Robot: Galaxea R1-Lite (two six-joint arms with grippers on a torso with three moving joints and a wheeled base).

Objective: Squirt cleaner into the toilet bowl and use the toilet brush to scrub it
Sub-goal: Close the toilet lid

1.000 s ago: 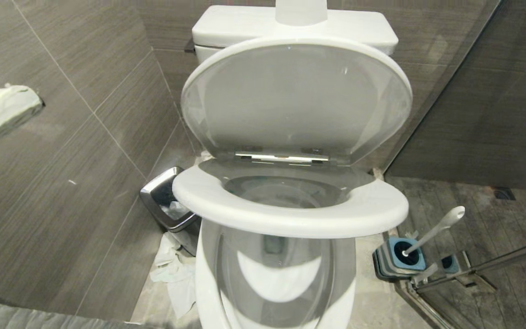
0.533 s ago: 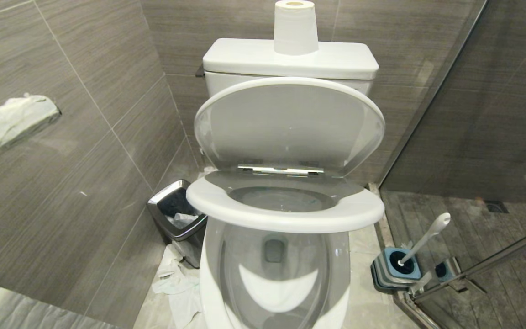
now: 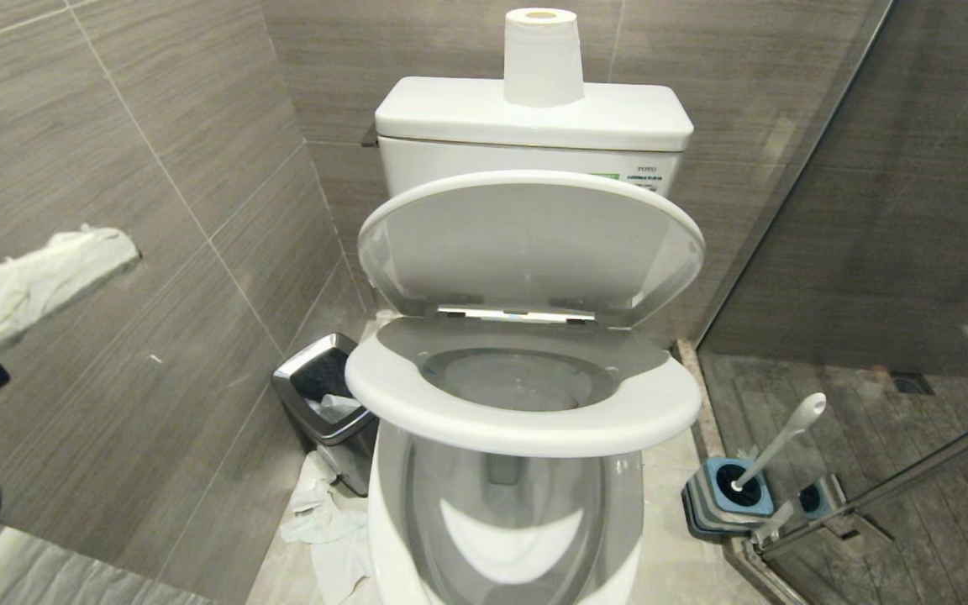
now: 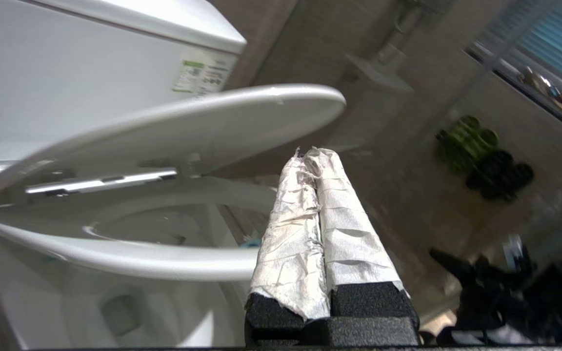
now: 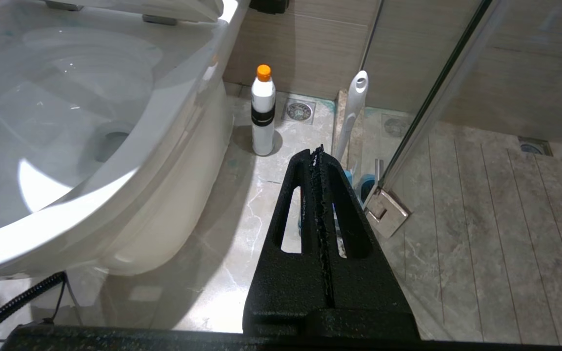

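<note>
The toilet bowl [image 3: 383,512] stands in the middle with its lid [image 3: 530,244] up and its seat [image 3: 526,424] hanging half raised over the basin. The toilet brush [image 3: 778,445] leans in its blue-and-grey holder [image 3: 732,497] on the floor to the right. My left gripper [image 3: 118,245], wrapped in white tape, is shut and empty, held out left of the bowl, apart from the seat [image 4: 115,256]. My right gripper [image 5: 318,150] is shut and empty, low beside the bowl [image 5: 130,161], pointing towards the brush [image 5: 354,105]. I can make out a cleaner bottle on the floor by the bowl.
A white bottle with an orange cap [image 5: 263,114] stands on the floor by the bowl's right side. A steel bin [image 3: 324,399] and crumpled paper [image 3: 324,521] lie at the left. A paper roll [image 3: 543,57] tops the tank. A glass shower door [image 3: 870,496] bounds the right.
The head camera has risen and drawn back, so the whole scene has shifted down and the paper roll has come fully into view. Neither gripper has opened.
</note>
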